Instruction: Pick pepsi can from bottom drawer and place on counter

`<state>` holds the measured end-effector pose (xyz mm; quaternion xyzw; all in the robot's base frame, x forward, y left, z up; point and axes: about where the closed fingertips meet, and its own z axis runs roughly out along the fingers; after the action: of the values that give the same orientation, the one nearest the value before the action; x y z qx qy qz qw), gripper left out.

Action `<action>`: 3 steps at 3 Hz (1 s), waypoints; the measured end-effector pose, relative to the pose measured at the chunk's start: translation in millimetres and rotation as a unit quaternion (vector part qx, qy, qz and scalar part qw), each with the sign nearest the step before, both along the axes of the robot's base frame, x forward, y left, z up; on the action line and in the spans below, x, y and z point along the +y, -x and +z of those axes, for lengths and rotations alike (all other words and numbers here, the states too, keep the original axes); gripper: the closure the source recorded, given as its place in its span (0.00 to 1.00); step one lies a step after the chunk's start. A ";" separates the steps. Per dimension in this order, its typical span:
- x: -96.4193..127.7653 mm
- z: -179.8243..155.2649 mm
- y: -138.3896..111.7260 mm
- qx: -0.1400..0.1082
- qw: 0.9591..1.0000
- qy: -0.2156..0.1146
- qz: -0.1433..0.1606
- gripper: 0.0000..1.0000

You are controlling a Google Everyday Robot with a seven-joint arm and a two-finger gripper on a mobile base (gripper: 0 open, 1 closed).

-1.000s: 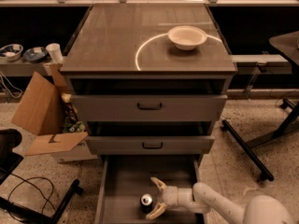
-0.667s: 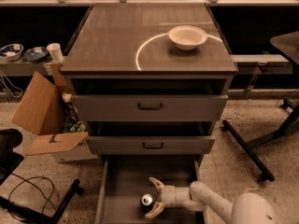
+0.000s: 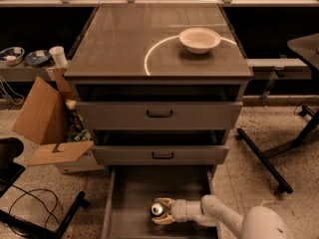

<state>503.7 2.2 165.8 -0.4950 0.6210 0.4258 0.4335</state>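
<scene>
The pepsi can (image 3: 158, 208), dark with a silver lid, stands upright on the floor of the open bottom drawer (image 3: 129, 193). My gripper (image 3: 163, 211) reaches in from the lower right. Its pale fingers (image 3: 164, 202) sit on either side of the can and are closing on it. The counter (image 3: 124, 39), a glossy grey-brown slab with a thin white arc, tops the cabinet above.
A white bowl (image 3: 200, 39) sits on the counter at the right. Two grey drawer fronts with black handles (image 3: 159, 114) overhang the bottom drawer. A cardboard box (image 3: 47, 118) stands left of the cabinet. A black stand leg (image 3: 261, 158) crosses the floor at the right.
My gripper's fingers are closing in around the can. The can has shifted slightly toward the back of the drawer.
</scene>
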 end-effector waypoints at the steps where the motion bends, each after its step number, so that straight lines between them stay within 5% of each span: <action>1: 0.6 -1.1 0.3 0.000 1.000 0.002 0.000 0.72; 2: 0.6 -1.1 0.3 0.000 1.000 0.001 0.000 0.96; 3: 0.6 -1.1 0.3 0.000 1.000 0.001 0.000 1.00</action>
<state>503.4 2.8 164.7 -0.4952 0.6220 0.4248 0.4328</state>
